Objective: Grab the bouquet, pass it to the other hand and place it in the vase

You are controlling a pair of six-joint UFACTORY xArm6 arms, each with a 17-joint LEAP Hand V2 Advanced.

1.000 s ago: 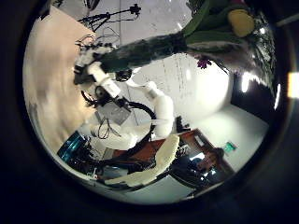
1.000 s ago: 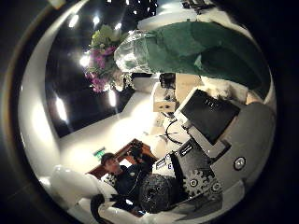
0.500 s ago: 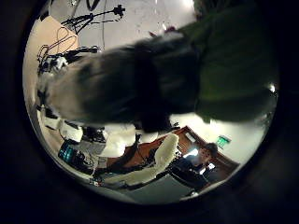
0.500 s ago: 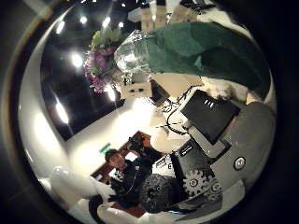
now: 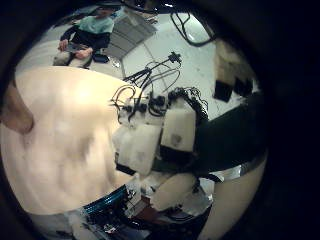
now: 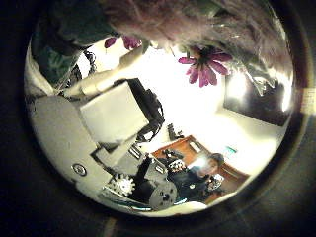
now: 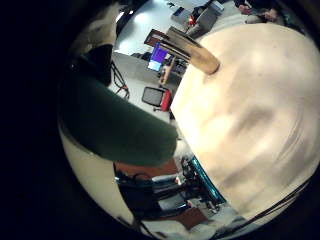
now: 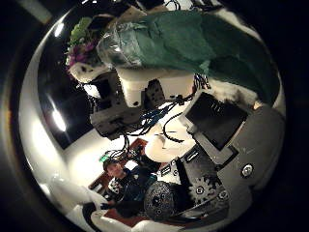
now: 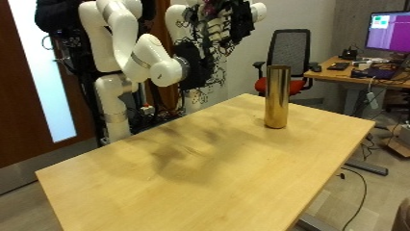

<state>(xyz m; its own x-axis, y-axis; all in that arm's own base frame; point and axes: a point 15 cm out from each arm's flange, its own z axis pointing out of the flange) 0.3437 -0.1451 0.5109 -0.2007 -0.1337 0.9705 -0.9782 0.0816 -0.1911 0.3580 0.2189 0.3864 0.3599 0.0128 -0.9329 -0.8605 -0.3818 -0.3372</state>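
Note:
Both hands are raised high above the far end of the table [image 9: 192,164]. My right hand [image 9: 203,60] is shut on the bouquet's dark green wrap [image 8: 193,43], which also shows in the right little finger side palm view [image 7: 110,120]. Its flowers [image 8: 82,48] stick out past clear film. My left hand [image 9: 225,23] is right against the bouquet, just beneath the wrap in the right thumb side palm view [image 8: 130,106]. Pink flowers [image 6: 202,67] hang close over the left palm. The gold vase [image 9: 275,94] stands upright near the table's far corner, away from both hands.
An office chair [image 9: 293,53] and a desk with a monitor [image 9: 389,31] stand beyond the table. The vase also shows in the right little finger side palm view [image 7: 190,50]. The right hand with the green wrap shows over the table in the left little finger side palm view [image 5: 160,140].
My left hand has closed in on the bouquet: the flowers now fill its palm view, and it has appeared beside the wrap in the right palm view. The right hand still holds the wrap.

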